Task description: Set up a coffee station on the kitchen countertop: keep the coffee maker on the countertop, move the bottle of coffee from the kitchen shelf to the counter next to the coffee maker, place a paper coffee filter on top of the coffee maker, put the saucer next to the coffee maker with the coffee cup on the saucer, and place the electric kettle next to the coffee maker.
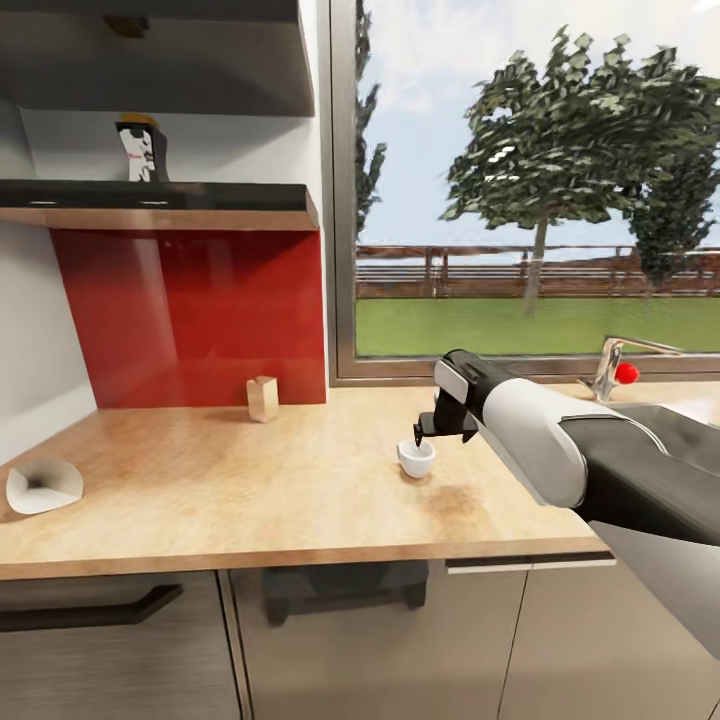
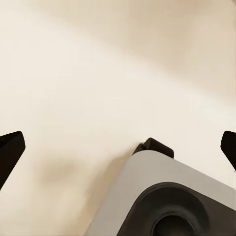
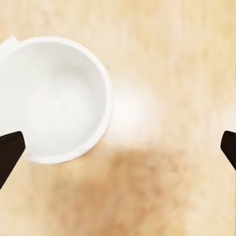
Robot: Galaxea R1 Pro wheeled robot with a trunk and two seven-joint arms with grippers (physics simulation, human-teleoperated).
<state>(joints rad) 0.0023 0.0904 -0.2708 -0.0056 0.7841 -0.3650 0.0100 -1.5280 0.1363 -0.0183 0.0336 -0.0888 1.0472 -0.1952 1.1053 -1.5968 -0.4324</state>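
Note:
The white coffee cup (image 1: pixel 416 458) stands upright on the beige countertop (image 1: pixel 250 500), right of its middle. My right gripper (image 1: pixel 420 436) hovers just above it, open and holding nothing. From above, the cup (image 3: pixel 56 98) is empty and sits toward one fingertip (image 3: pixel 10 152), off the centre of my right gripper (image 3: pixel 118 150). At the counter's left end lies the paper coffee filter (image 1: pixel 44 487). The bottle of coffee (image 1: pixel 140 150) stands on the dark kitchen shelf (image 1: pixel 200 195). My left gripper (image 2: pixel 118 147) is open over a pale surface. The coffee maker, saucer and electric kettle are out of view.
A small brown box (image 1: pixel 262 398) stands against the red backsplash (image 1: pixel 200 310). A faucet (image 1: pixel 610 368) with a red knob is at the far right by the window. A grey part of the robot (image 2: pixel 162 196) lies under the left gripper.

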